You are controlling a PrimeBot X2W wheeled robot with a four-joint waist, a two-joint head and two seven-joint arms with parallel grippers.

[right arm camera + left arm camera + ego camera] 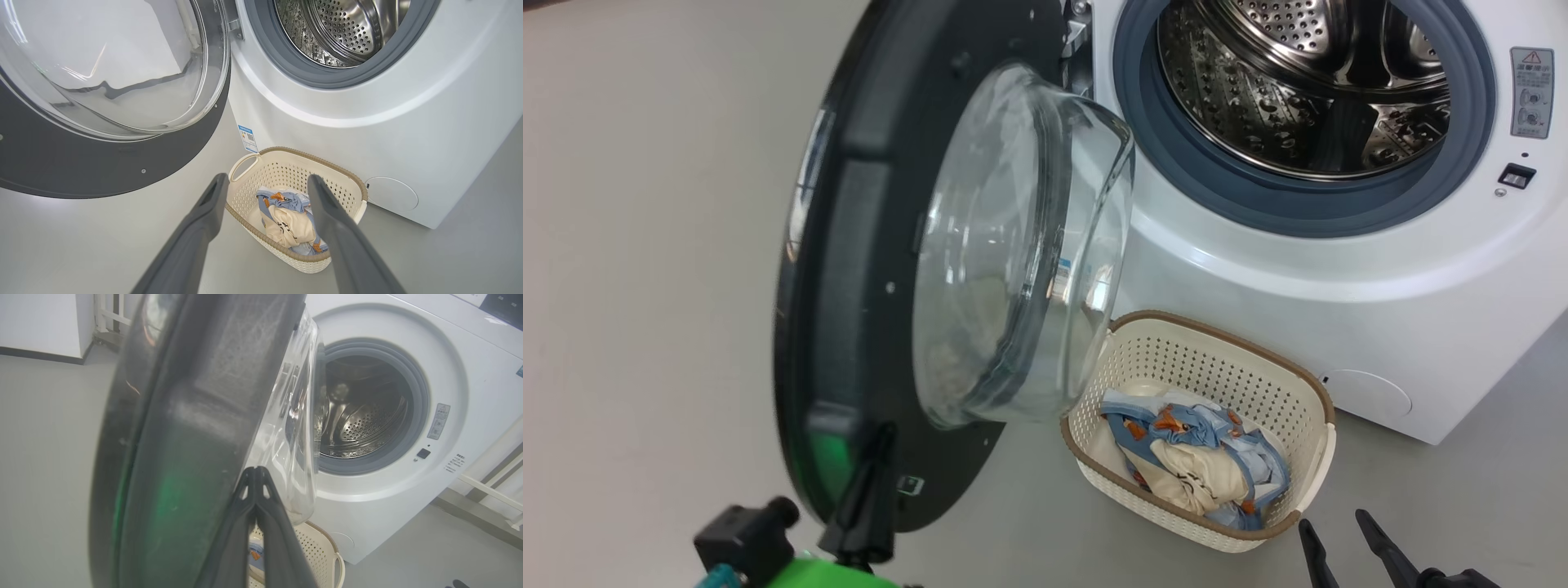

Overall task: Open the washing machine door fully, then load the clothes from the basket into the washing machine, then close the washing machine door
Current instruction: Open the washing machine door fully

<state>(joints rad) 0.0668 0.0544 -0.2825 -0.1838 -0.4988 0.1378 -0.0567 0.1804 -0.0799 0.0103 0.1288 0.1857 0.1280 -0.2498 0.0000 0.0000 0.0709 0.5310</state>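
The washing machine door (849, 327) stands swung out to the left, its glass bowl (1021, 245) bulging toward the machine. My left gripper (880, 433) is shut, its tips resting against the door's dark inner rim (184, 437) just below the glass; the left gripper (255, 469) holds nothing. The white washing machine (1339, 269) shows its steel drum (1307, 82) inside the grey gasket. In front of the machine on the floor sits the basket (1225, 367) with the clothes (1192, 457) piled in it. My right gripper (267, 181) hangs open in front of the basket (286, 171) and the clothes (286, 220).
Grey floor (645, 245) spreads to the left of the door and in front of the basket. A white cabinet (41, 322) stands far off behind the door, and a white rail (490, 490) runs beside the machine. A small blue label (247, 139) marks the machine's lower corner.
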